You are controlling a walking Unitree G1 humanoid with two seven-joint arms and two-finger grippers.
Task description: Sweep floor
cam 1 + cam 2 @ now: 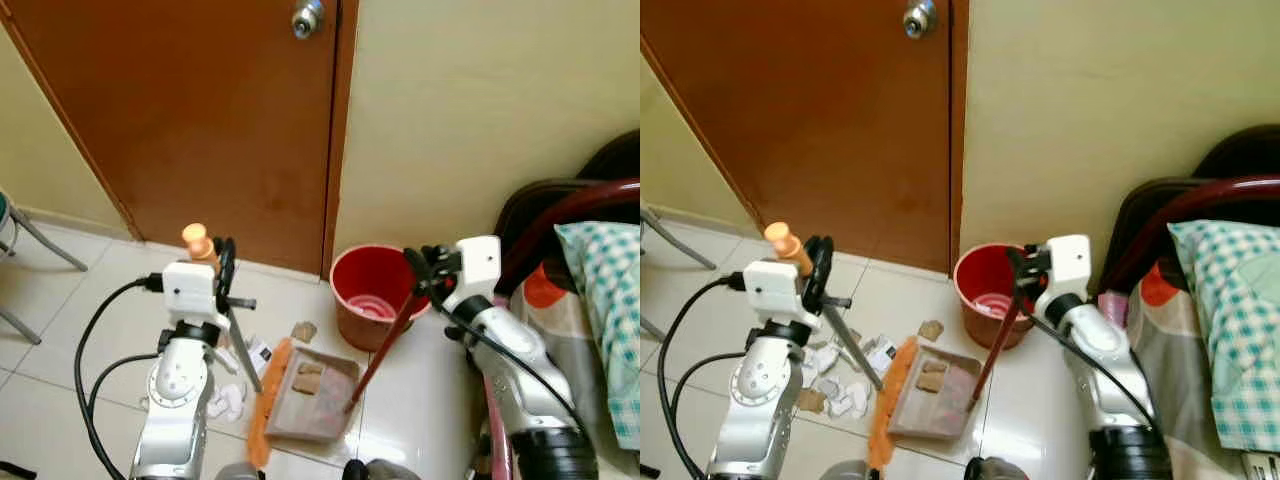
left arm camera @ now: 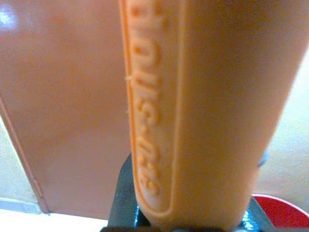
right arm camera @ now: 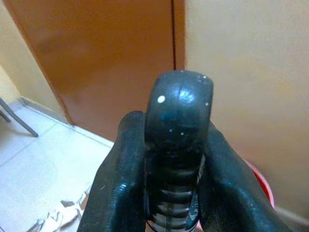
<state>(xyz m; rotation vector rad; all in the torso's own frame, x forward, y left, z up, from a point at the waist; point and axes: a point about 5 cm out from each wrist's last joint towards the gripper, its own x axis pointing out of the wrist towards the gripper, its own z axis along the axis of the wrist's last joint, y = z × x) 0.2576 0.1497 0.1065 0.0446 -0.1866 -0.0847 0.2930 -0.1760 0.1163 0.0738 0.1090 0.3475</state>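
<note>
Evidently mid-sweep: left gripper point(image 1: 222, 268) clamped on broom point(image 1: 262, 403) handle, bristles at dustpan's point(image 1: 312, 405) nine o'clock to push scraps point(image 1: 835, 385) in; right gripper point(image 1: 428, 268) closed round dustpan handle, steadying it near bucket point(image 1: 372, 295).

An orange-bristled broom point(image 1: 262, 400) leans tilted, its orange handle tip point(image 1: 196, 240) raised, bristles touching the grey dustpan point(image 1: 312, 402). The dustpan rests on the tiled floor point(image 1: 70, 330), holding brown scraps point(image 1: 308, 376); white paper scraps point(image 1: 226, 400) lie beside the bristles.

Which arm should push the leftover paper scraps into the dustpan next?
Left. The left gripper holds the broom, whose orange bristles lie beside the paper scraps. The right gripper is holding the dustpan by its handle.
</note>
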